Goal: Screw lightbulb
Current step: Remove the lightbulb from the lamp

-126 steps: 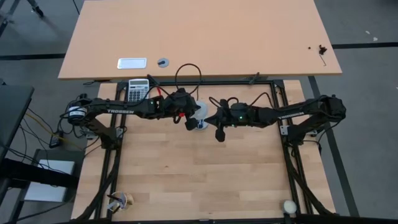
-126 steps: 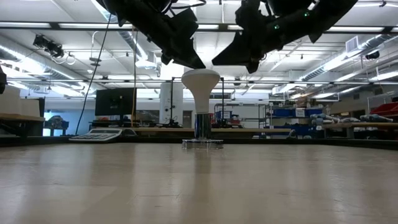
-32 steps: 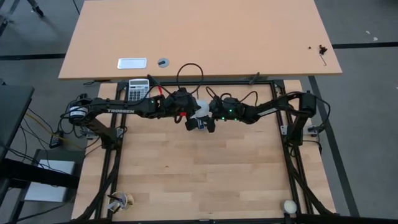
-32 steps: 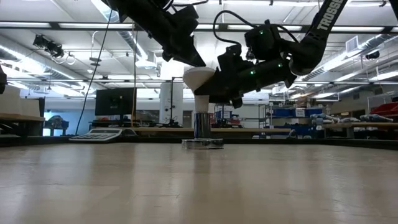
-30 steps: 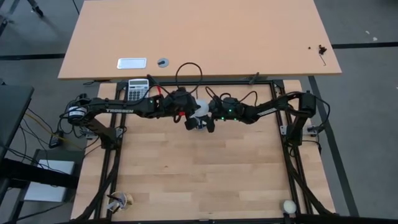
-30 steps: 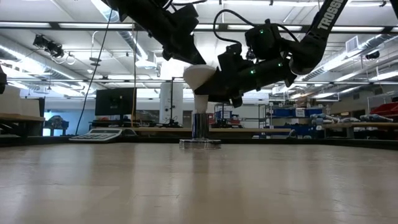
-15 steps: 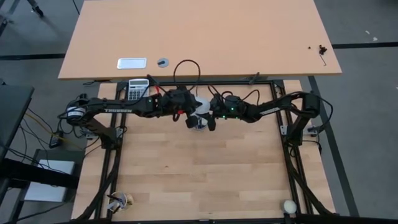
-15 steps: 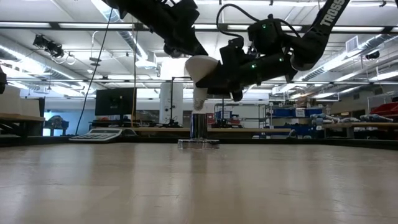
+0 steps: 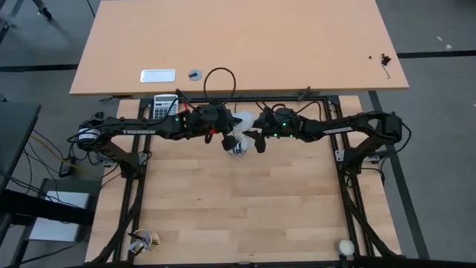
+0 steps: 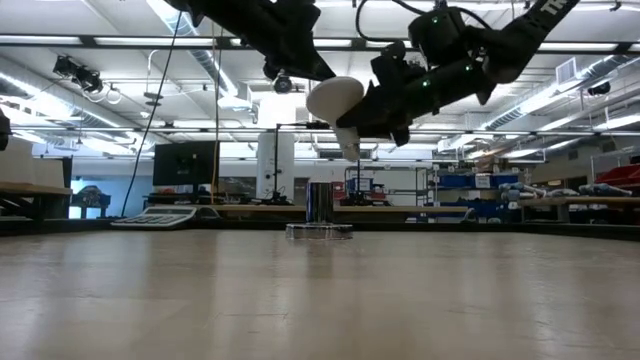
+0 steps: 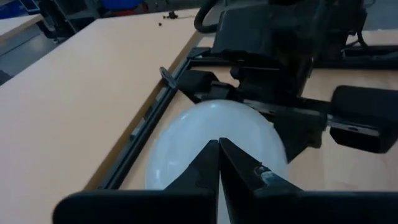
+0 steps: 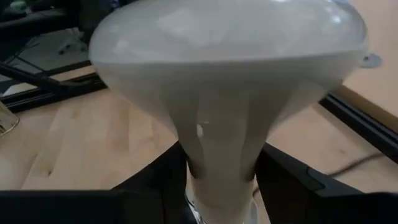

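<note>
Lightbulb hangs tilted in the air above the socket, its dome towards my left arm and its screw base pointing down and off to the side, clear of the socket mouth. I count one bulb and one socket; the socket stands upright on the desk, alone.

My right gripper has its fingers clamped on the bulb's narrow neck, one on each side, which leaves the threaded end free to enter the socket and lets me turn the bulb about its own axis. My left gripper has its fingers pressed together, tips resting against the white dome. I judge that it is there to steady the wide end, not to carry it.

With the bulb tipped like this, I reckon it must be brought upright and centred over the socket before any turning, or the thread could cross.

Beyond these, the high view shows one calculator at the far edge and one small cream ball at the near right corner, with a cup of dark items at the near left.
</note>
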You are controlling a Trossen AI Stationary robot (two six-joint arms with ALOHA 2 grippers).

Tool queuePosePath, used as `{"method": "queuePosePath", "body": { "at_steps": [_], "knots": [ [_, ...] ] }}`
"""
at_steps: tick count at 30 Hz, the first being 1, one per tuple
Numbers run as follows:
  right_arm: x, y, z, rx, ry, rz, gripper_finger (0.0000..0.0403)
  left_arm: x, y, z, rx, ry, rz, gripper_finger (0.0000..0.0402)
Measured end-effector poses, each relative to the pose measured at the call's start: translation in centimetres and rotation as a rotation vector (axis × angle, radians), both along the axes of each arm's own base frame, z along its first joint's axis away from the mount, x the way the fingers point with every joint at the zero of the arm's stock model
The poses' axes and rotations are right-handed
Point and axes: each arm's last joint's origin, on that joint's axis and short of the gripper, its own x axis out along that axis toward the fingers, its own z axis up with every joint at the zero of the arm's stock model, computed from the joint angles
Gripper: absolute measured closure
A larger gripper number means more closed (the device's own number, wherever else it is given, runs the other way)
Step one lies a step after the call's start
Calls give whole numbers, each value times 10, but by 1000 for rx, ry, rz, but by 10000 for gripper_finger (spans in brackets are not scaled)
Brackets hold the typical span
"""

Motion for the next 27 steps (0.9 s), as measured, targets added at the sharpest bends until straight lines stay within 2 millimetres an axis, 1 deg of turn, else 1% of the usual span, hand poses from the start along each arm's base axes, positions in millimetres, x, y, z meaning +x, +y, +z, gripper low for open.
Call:
{"method": "queuePosePath", "body": {
  "at_steps": [7, 10, 14, 18, 23, 27],
  "knots": [
    [-21, -5, 16, 63, 60, -109, 225, 2, 0, 2, 22, -30, -20, 383],
    [-28, -7, 15, 108, 112, -162, 226, 2, 1, 2, 41, -29, 12, 383],
    [-32, -8, 3, 217, 194, -212, 226, 1, 2, 2, 63, -21, 35, 383],
    [-31, -7, -16, 369, 273, -286, 226, 2, 2, 3, 88, -20, 30, 383],
    [-24, -5, -37, 511, 299, -356, 225, 2, 3, 5, 105, -32, 33, 383],
    [-19, -3, -53, 562, 325, -427, 225, 2, 3, 5, 120, -23, 28, 383]
  ]
}}
